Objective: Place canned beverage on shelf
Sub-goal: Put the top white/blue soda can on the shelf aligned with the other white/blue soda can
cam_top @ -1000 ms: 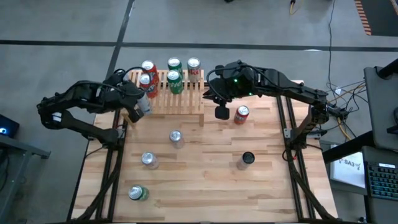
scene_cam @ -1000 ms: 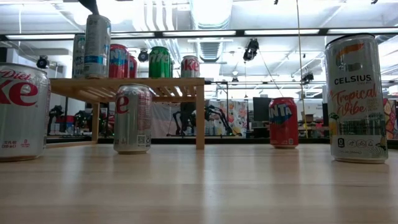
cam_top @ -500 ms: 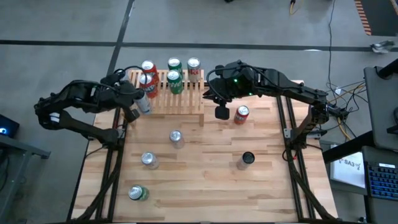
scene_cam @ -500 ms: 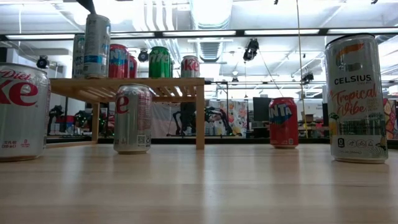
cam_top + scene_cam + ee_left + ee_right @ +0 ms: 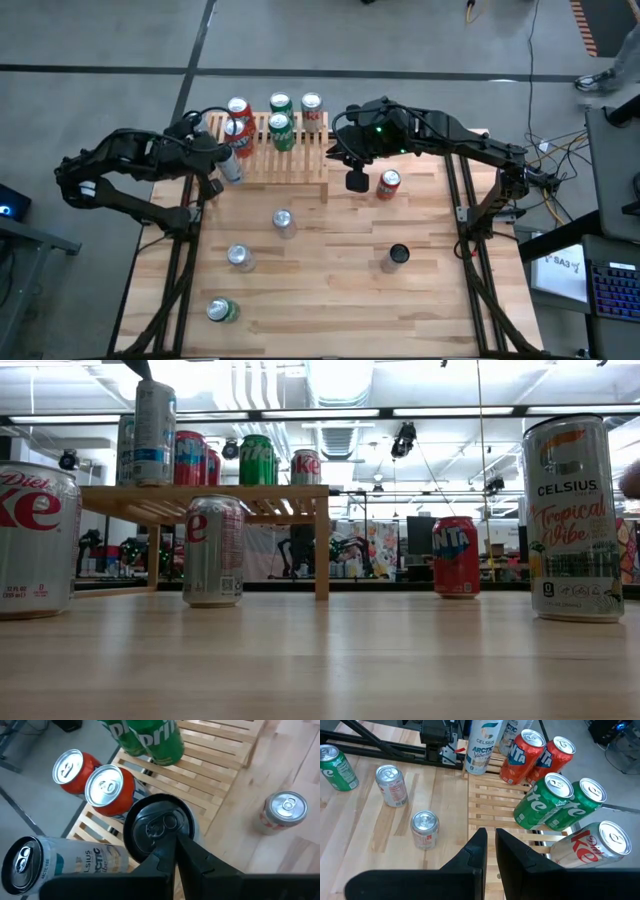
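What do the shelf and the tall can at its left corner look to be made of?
The shelf: apparently unfinished light wood, with visible grain and narrow parallel slats. The tall white can: likely aluminium, printed white and blue, with a black rim and pull-tab top.

My left arm reaches in from the left edge of the table, bent at the elbow. Its left gripper [image 5: 222, 170] sits near the far left corner, fingers [image 5: 192, 855] pressed tight together with no gap. My right arm comes in from the right edge and stretches toward the far middle of the table. Its right gripper [image 5: 354, 181] is tilted at a slant, and its fingers [image 5: 476, 851] are nearly touching, holding nothing.
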{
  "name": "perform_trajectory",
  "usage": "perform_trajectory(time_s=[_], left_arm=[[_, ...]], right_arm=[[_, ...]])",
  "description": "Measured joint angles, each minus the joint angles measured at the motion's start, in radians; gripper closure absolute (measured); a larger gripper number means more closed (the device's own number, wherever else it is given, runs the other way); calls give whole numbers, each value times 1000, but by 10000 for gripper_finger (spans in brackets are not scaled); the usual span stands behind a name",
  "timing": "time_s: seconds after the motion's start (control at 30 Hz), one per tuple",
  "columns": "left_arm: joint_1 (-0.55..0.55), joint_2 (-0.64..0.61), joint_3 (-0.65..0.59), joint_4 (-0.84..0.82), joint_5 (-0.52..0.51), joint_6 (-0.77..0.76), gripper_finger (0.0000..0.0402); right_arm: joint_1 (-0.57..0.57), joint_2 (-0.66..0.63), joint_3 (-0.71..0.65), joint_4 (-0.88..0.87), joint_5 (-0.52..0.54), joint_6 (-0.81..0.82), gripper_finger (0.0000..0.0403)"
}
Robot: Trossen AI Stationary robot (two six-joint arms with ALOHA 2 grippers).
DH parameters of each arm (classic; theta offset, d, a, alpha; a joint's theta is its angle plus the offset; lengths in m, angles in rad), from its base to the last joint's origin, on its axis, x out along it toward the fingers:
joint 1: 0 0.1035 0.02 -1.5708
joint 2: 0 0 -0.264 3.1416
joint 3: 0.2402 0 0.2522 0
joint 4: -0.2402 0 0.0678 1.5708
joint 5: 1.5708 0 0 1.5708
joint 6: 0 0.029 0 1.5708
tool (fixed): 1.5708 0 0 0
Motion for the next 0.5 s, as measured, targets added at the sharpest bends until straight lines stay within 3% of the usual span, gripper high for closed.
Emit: perform_trajectory(time_s=[0.5], left_arm=[[0, 2, -1, -3, -85, 6, 401]], right_arm=[[0, 0, 0, -1, 0, 0, 376]])
